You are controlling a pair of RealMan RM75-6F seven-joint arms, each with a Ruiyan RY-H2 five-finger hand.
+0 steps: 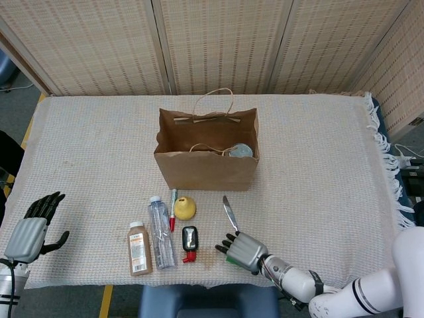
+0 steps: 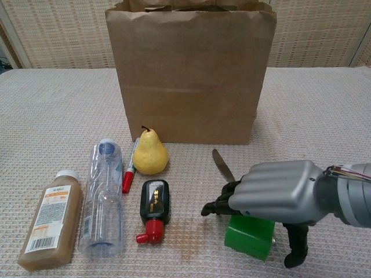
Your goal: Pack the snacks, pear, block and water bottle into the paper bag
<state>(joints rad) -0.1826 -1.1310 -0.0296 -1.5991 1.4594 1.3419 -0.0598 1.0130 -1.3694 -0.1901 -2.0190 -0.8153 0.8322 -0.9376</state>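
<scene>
The green block stands on the cloth near the front edge, mostly covered from above by my right hand. Its fingers curl down past the block's left top and its thumb hangs just right of the block with a small gap. In the head view only a sliver of the block shows under that hand. The open paper bag stands upright behind. A yellow pear and a clear water bottle lie to the left. My left hand is open and empty at the table's front left.
A brown juice bottle lies left of the water bottle. A red-capped marker lies just left of the pear; a black item with a red nozzle and a knife lie between pear and block. A round silver-topped item sits inside the bag.
</scene>
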